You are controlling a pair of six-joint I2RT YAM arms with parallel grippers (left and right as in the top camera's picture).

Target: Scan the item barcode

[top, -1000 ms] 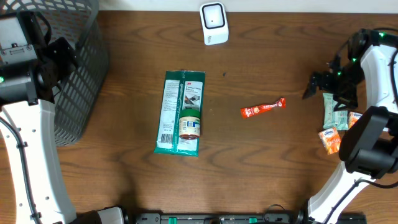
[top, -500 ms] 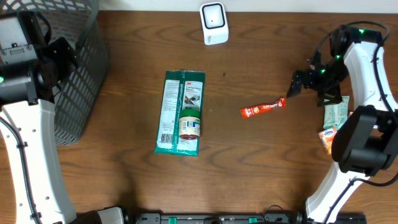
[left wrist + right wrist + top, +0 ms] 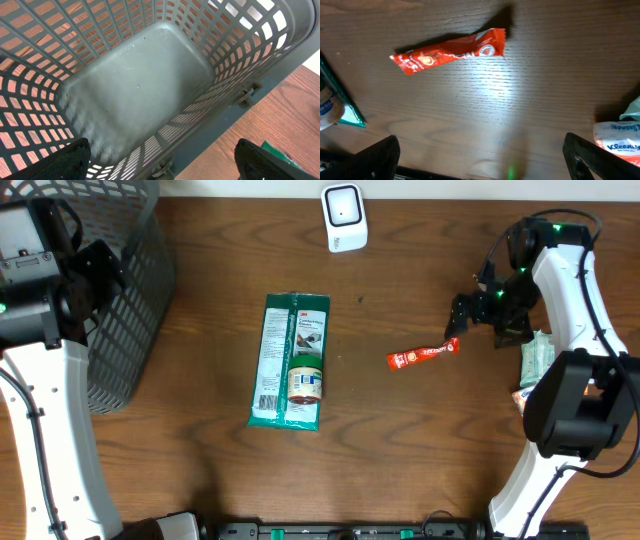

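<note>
A red snack wrapper [image 3: 423,355] lies flat on the wooden table, right of centre; it fills the upper left of the right wrist view [image 3: 449,51]. My right gripper [image 3: 462,315] hovers open just up and right of the wrapper's right end, with nothing between the fingers [image 3: 482,157]. A long green package [image 3: 287,345] lies at centre with a small jar [image 3: 306,380] on top of it. The white barcode scanner [image 3: 343,218] stands at the table's far edge. My left gripper [image 3: 162,165] hangs open and empty above the grey basket [image 3: 135,85].
The grey mesh basket [image 3: 125,290] fills the far left corner and nothing lies inside it. Small tissue packs [image 3: 538,363] and an orange packet [image 3: 530,405] lie by the right edge, near my right arm. One tissue pack [image 3: 620,137] shows in the right wrist view.
My right arm has swung left, away from the tissue packs, and now hovers by the red wrapper's right end. The left arm and the items have not moved.
</note>
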